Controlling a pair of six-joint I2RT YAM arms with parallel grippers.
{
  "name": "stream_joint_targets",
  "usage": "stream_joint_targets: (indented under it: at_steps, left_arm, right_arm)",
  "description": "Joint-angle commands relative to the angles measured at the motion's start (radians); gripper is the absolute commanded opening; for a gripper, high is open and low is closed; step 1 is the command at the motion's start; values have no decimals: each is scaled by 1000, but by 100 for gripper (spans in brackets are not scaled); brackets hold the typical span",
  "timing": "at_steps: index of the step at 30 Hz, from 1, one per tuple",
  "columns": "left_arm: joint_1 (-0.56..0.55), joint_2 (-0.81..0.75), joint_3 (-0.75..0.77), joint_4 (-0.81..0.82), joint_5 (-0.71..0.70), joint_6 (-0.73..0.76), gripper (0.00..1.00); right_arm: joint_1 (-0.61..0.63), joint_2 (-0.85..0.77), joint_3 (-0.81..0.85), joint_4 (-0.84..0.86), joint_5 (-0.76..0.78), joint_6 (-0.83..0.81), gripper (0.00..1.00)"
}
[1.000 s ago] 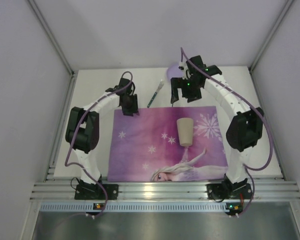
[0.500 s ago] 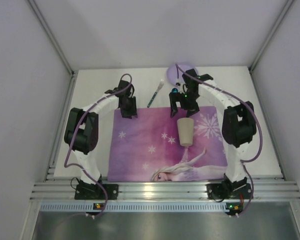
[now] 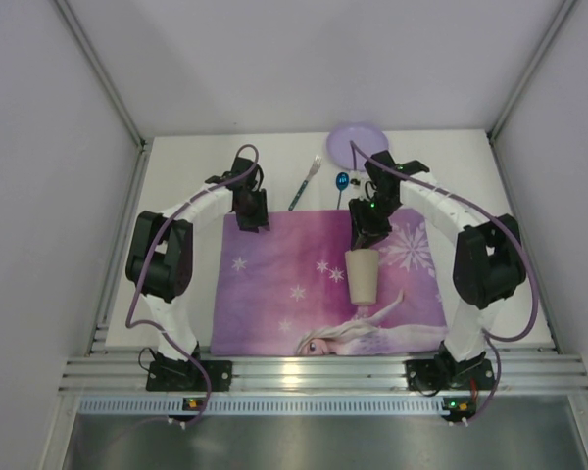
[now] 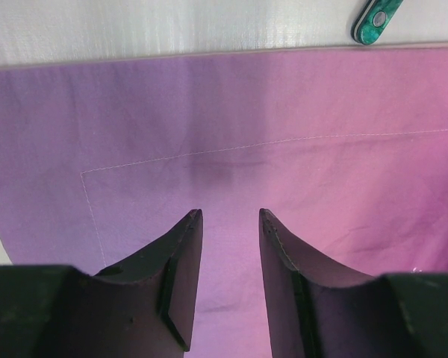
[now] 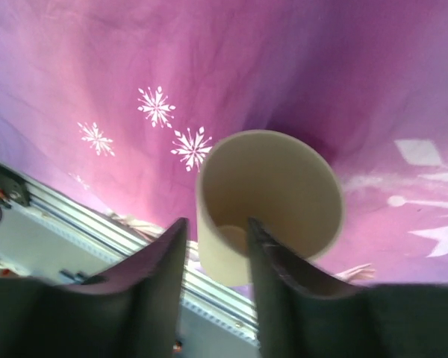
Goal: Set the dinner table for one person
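A beige cup (image 3: 362, 276) lies on its side on the purple-pink snowflake placemat (image 3: 274, 294), its mouth facing the back. My right gripper (image 3: 365, 245) is at that mouth. In the right wrist view the cup (image 5: 284, 186) shows its inside, and my right gripper (image 5: 215, 221) is open and straddles its wall, one finger inside, one outside, with small gaps on both sides. My left gripper (image 3: 250, 220) hovers open and empty over the placemat's back left corner. The left wrist view shows the left gripper (image 4: 229, 212) above bare placemat (image 4: 321, 149). The white dinner table (image 3: 176, 196) lies under it all.
A fork (image 3: 305, 184) with a green handle (image 4: 375, 19) lies behind the placemat. A purple plate (image 3: 358, 142) sits at the back, and a small blue item (image 3: 343, 181) lies in front of it. An aluminium rail (image 3: 323, 372) runs along the near edge.
My right arm swung from the plate at the back down to the cup's mouth and its jaws narrowed around the rim. The cup slid slightly nearer. The left arm stayed put.
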Motion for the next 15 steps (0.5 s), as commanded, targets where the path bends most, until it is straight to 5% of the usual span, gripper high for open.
stream_joint_targets:
  at_steps: [1,8,12,15]
  left_arm:
    - [4,-8,5,38,4,-1,41]
    - [4,-11,6,41,4,2,41]
    - [4,-8,6,43,6,2,41]
    - [4,-8,6,40,3,0,41]
  right_arm:
    - [19,-74,-51,15,-30,-1,33]
    - [27,-108,-172,40,-58,-16,27]
    - [27,-132,-217,40,-93,-24,41]
    - [28,-174,-262,61,-141,2,40]
